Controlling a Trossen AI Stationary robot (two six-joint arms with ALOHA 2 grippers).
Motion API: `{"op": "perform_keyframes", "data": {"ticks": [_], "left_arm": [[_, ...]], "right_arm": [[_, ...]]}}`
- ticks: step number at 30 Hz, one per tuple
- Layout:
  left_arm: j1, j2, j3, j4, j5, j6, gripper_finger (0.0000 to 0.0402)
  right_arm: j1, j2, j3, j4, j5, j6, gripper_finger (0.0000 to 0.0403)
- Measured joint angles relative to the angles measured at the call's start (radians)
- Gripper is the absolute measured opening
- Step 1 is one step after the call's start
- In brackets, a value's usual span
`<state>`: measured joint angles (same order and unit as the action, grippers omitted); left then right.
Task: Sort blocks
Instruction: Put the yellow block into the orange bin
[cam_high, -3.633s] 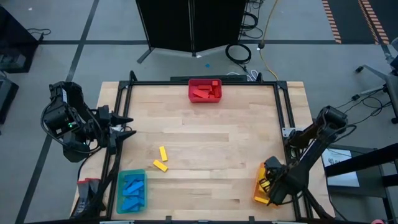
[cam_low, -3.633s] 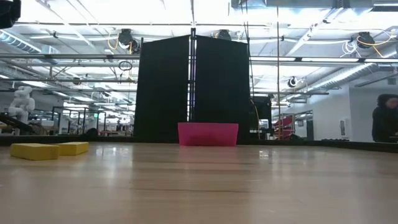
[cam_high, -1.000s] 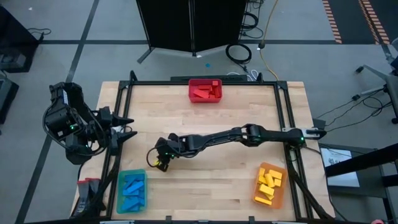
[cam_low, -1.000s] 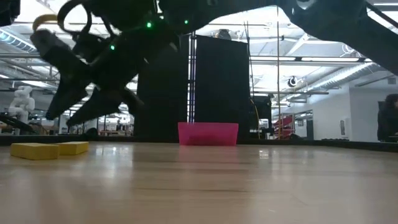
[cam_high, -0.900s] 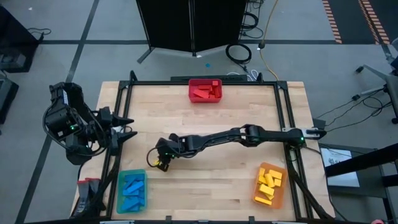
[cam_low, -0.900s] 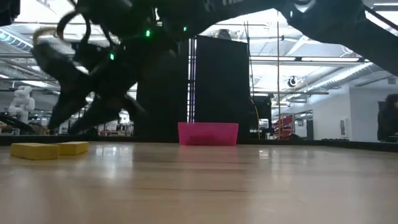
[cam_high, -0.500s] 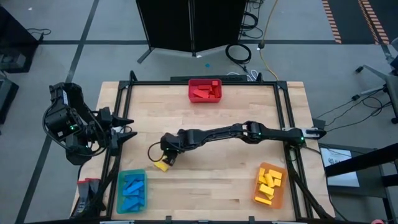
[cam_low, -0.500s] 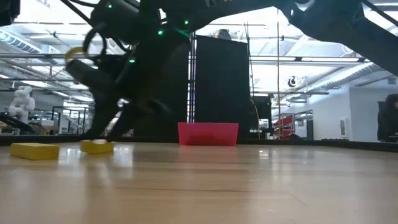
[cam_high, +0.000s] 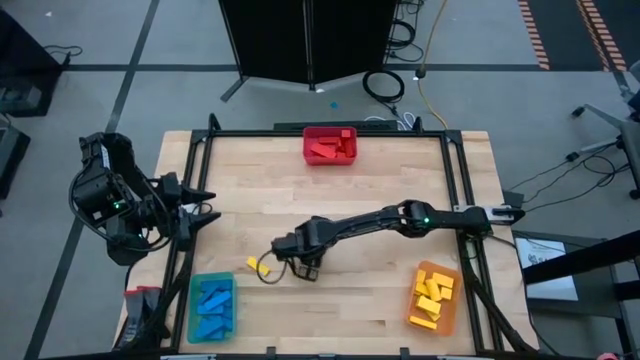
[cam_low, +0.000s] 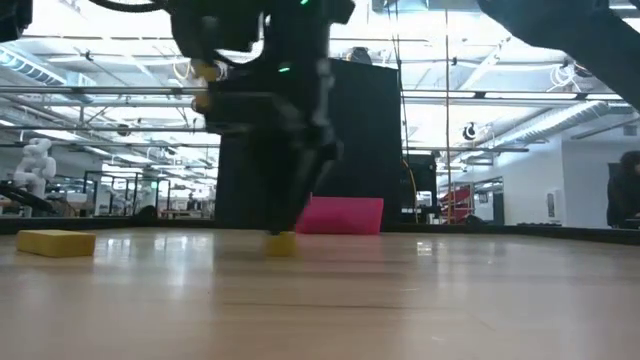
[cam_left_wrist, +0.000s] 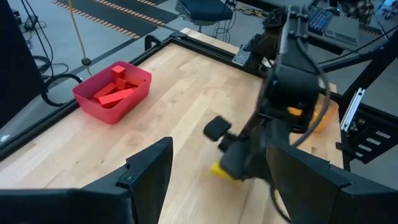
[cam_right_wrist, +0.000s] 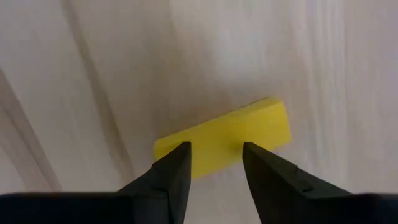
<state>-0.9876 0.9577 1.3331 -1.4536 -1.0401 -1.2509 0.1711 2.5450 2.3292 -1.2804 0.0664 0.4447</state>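
Two yellow blocks lie flat on the wooden table. One yellow block (cam_right_wrist: 224, 134) (cam_low: 280, 243) sits right under my right gripper (cam_right_wrist: 214, 152) (cam_high: 303, 260), which points straight down near the table's middle with its fingers apart; the gripper hides this block in the high view. The other yellow block (cam_high: 255, 265) (cam_low: 55, 242) lies just left of it, untouched. My left gripper (cam_high: 203, 204) waits open at the table's left edge, holding nothing. My right gripper comes from above, pointing down. Its two fingertips (cam_right_wrist: 180, 158) stand at one long edge of the yellow block (cam_right_wrist: 214, 163), side by side along its length. The block is longer than the gap and lies flat on the table. Whether the tips press on its top or push its side, I cannot tell.
A red bin (cam_high: 306, 146) with red blocks stands at the far edge. A teal bin (cam_high: 192, 300) with blue blocks is at the near left corner. An orange bin (cam_high: 457, 300) with yellow blocks is at the near right. A black metal frame edges the table.
My right gripper has tipped from a slant to pointing straight down and has gone toward the table's middle. The farther yellow block has slid along the table with it and turned about. The other yellow block has stayed where it was.
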Motion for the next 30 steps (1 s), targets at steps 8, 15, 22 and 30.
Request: {"op": "perform_keyframes", "data": {"ticks": [8, 15, 22, 30], "left_arm": [[0.0, 0.003, -0.012, -0.004, 0.019, 0.004, 0.0264], [0.0, 0.005, -0.045, 0.002, 0.019, -0.001, 0.0264], [0.0, 0.005, -0.051, 0.005, 0.034, -0.009, 0.0264], [0.0, 0.005, -0.052, 0.005, 0.034, -0.027, 0.0264]], "right_arm": [[0.035, -0.137, 0.003, -0.136, 0.065, -0.117, 0.0141], [0.028, -0.142, 0.002, -0.175, 0.014, 0.124, 0.0148], [0.006, -0.116, -0.012, -0.124, 0.002, 0.185, 0.0194], [-0.028, -0.119, -0.014, -0.093, -0.069, 0.33, 0.028]]}}
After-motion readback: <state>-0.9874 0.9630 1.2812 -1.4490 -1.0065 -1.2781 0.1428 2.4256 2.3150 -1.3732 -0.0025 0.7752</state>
